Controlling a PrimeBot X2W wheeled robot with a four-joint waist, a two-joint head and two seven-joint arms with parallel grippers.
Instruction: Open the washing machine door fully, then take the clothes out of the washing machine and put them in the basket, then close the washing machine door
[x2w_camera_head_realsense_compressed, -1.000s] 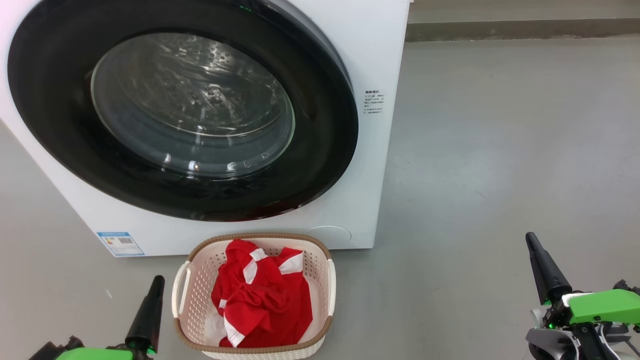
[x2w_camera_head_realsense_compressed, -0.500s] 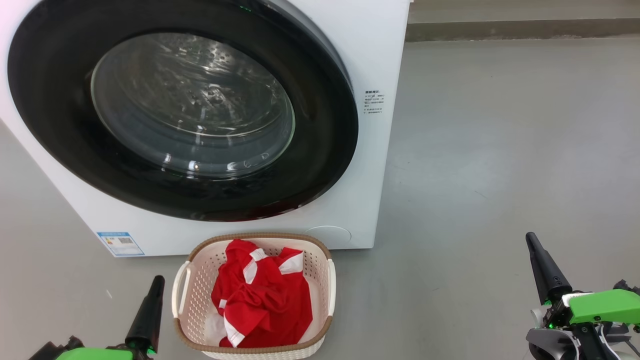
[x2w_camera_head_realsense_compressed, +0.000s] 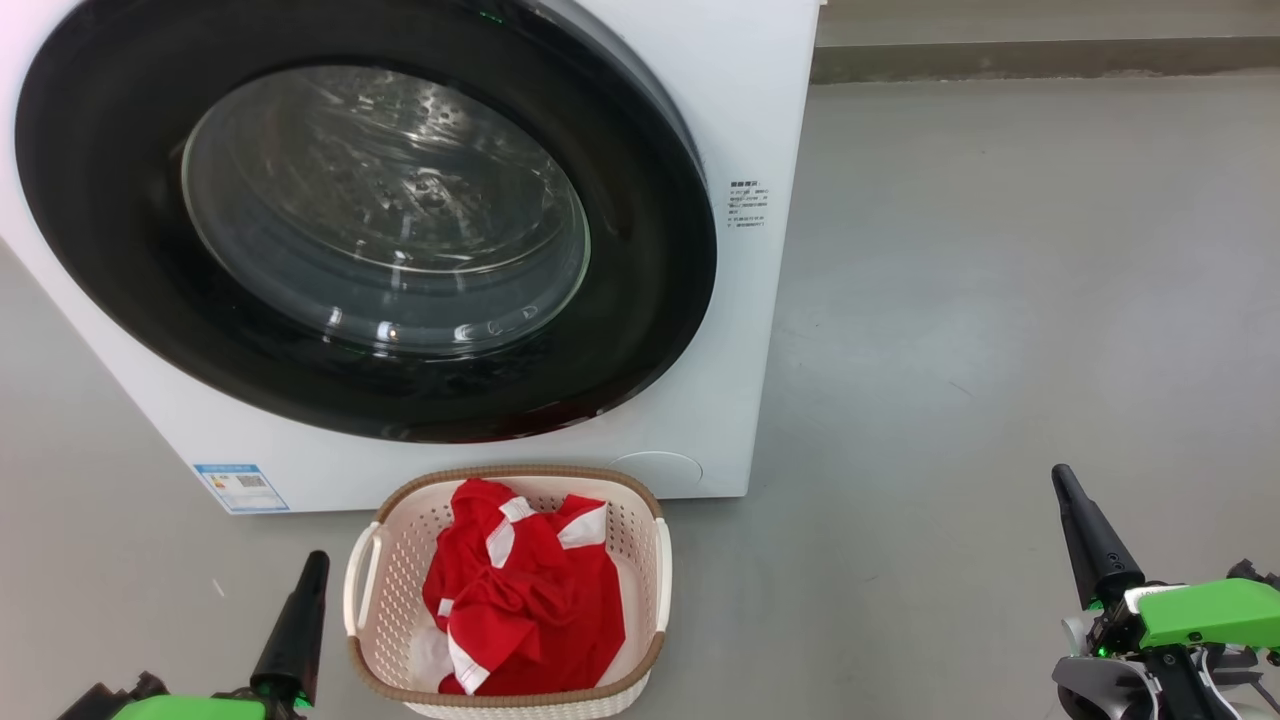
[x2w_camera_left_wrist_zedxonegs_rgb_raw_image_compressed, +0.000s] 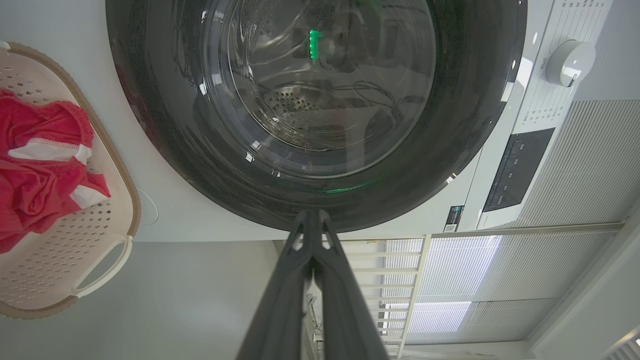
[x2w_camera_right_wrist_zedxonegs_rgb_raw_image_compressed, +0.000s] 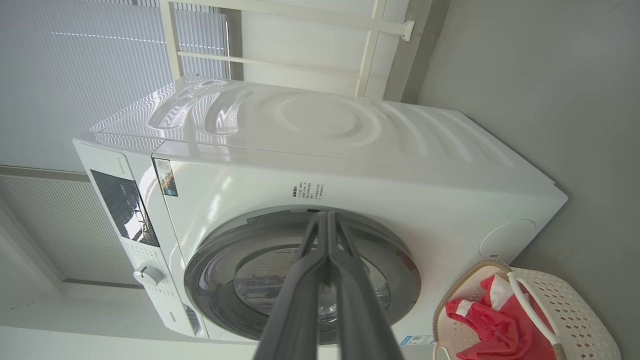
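Observation:
The white washing machine (x2w_camera_head_realsense_compressed: 740, 120) stands ahead with its round black-rimmed door (x2w_camera_head_realsense_compressed: 650, 250) lying flat against the front, glass bowl in the middle. On the floor before it sits the cream basket (x2w_camera_head_realsense_compressed: 400, 545), holding the red clothes (x2w_camera_head_realsense_compressed: 530, 600) with white trim. My left gripper (x2w_camera_head_realsense_compressed: 315, 562) is shut and empty just left of the basket. Far off at the lower right, my right gripper (x2w_camera_head_realsense_compressed: 1060, 478) is shut and empty too. The left wrist view shows the door (x2w_camera_left_wrist_zedxonegs_rgb_raw_image_compressed: 160, 130), basket (x2w_camera_left_wrist_zedxonegs_rgb_raw_image_compressed: 90, 235) and clothes (x2w_camera_left_wrist_zedxonegs_rgb_raw_image_compressed: 35, 165); the right wrist view shows the machine (x2w_camera_right_wrist_zedxonegs_rgb_raw_image_compressed: 350, 145), door (x2w_camera_right_wrist_zedxonegs_rgb_raw_image_compressed: 210, 260) and basket (x2w_camera_right_wrist_zedxonegs_rgb_raw_image_compressed: 575, 310).
Grey floor (x2w_camera_head_realsense_compressed: 1000, 300) spreads wide to the right of the machine, ending at a low kerb (x2w_camera_head_realsense_compressed: 1040, 58) along the back. A blue label (x2w_camera_head_realsense_compressed: 240, 487) sits at the machine's lower left corner. White railings and blinds (x2w_camera_left_wrist_zedxonegs_rgb_raw_image_compressed: 450, 270) lie beyond in the left wrist view.

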